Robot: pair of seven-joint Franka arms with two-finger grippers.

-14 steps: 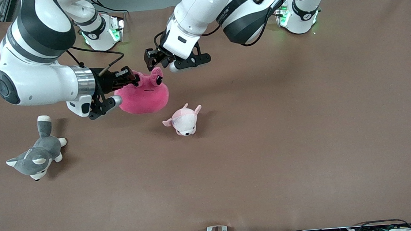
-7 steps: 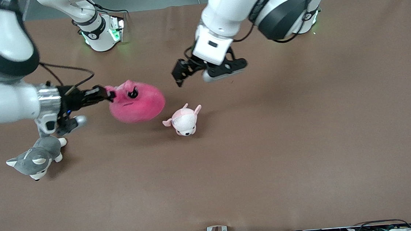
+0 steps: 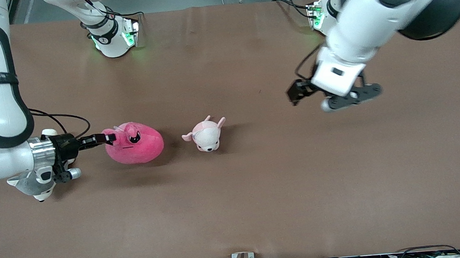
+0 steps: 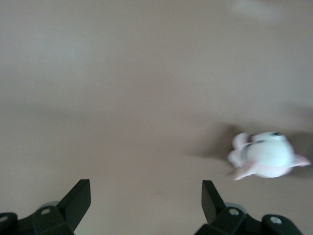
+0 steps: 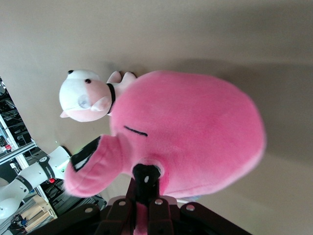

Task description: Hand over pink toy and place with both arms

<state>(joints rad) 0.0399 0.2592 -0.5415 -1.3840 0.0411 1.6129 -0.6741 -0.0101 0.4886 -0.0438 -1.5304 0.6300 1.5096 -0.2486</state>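
Judging progress: the handover looks done, since only the right hand (image 3: 105, 138) holds the pink toy (image 3: 134, 142); the release is left.
Counter (image 3: 259, 192): brown, it carries the pale pink and grey plushes.
Pink toy: over or on the counter, I cannot tell which, beside the pale pink plush (image 3: 205, 134), toward the right arm's end.
Right hand: fingers pinching a nub of the toy.
Left hand (image 3: 295, 93): spread and empty, over bare counter toward the left arm's end.
Hidden: the grey husky plush (image 3: 33, 187) is mostly covered by the right arm.
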